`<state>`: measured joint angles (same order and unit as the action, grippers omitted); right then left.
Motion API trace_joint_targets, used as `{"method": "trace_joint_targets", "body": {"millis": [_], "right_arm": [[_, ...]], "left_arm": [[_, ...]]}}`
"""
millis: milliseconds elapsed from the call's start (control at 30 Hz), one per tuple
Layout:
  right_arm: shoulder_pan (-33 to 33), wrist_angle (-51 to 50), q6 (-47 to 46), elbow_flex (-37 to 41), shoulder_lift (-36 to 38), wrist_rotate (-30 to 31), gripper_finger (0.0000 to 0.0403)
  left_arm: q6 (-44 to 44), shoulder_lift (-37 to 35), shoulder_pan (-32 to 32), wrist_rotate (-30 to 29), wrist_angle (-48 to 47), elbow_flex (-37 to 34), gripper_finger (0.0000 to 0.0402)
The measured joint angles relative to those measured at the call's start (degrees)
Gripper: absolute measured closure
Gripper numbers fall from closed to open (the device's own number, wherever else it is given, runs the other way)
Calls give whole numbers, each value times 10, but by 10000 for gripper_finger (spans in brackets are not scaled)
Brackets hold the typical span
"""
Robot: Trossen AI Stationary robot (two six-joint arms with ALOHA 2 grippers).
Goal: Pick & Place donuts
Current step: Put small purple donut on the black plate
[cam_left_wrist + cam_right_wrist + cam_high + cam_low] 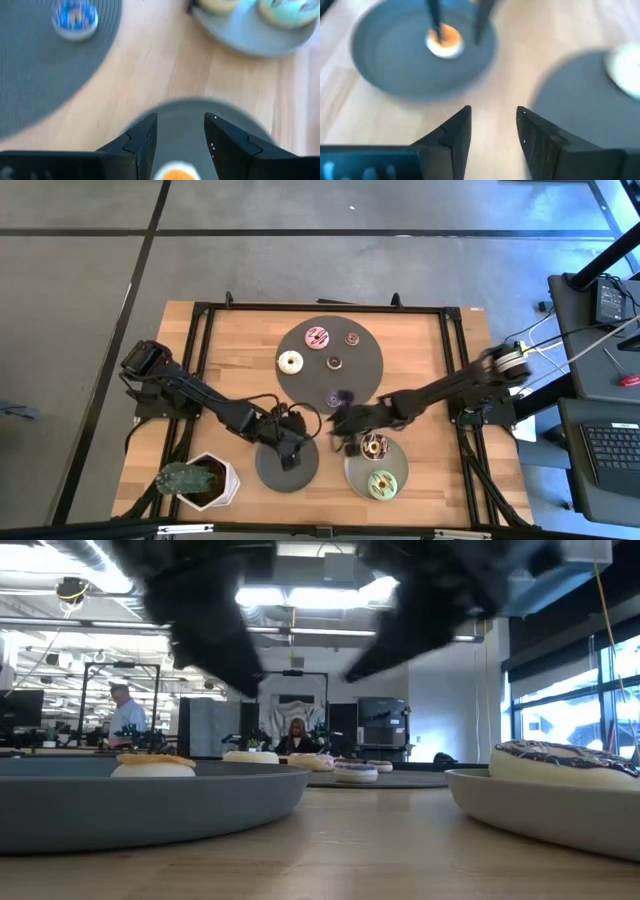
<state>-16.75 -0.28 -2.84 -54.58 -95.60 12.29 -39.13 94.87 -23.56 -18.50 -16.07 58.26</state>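
Note:
The mini orange donut (444,41) lies flat on the dark plate (287,470) at the table's near side. My left gripper (180,132) hangs open over it, one finger on each side, and the donut (175,175) shows between them. My right gripper (338,423) is open above bare wood between the round dark mat (330,360) and the plates, holding nothing. On the mat lie the pink (318,335), white (290,362), purple (333,397) and two small brown donuts. The chocolate-sprinkled (375,446) and green (381,484) donuts lie on the light grey plate (352,470).
A small green plant in a white pot (200,480) stands at the near left corner, beside the dark plate. A black frame (320,308) runs along the table's edges. Bare wood lies left and right of the mat. People show far back in the room.

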Motion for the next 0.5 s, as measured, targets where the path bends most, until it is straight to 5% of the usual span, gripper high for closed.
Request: {"method": "trace_joint_targets", "body": {"millis": [233, 500], "right_arm": [[0, 44, -59, 158, 157, 47, 245], [0, 35, -27, 188, 283, 52, 245]], "left_arm": [[115, 0, 38, 0, 102, 0, 240], [198, 3, 93, -37, 181, 0, 246]]}}
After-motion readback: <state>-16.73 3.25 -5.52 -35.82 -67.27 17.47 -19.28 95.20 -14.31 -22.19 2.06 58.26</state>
